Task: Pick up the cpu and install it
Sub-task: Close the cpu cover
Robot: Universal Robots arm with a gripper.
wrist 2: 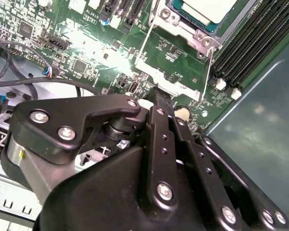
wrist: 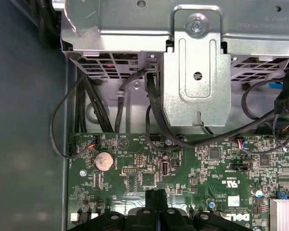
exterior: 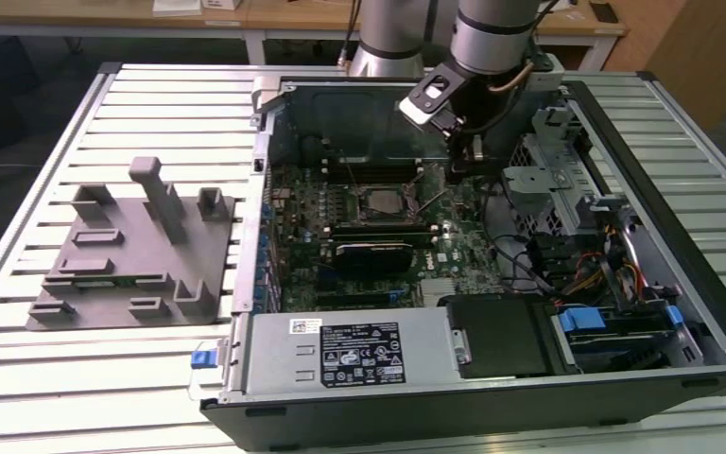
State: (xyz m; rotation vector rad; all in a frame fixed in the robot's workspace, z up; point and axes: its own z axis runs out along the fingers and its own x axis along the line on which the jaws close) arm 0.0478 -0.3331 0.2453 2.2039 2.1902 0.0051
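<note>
The cpu is a pale silvery square lying in the metal-framed socket on the green motherboard, inside the open computer case. A thin wire lever stands beside the socket. My gripper hangs inside the case, just to the exterior view's right of the socket and low over the board. In both wrist views its black fingers are pressed together with nothing between them. The fingertips are a short way off the socket's frame and apart from the cpu.
A grey fixture plate with upright posts lies on the slatted table at the exterior view's left. A metal drive cage and loose black cables crowd the case beside the gripper. A round coin battery sits on the board.
</note>
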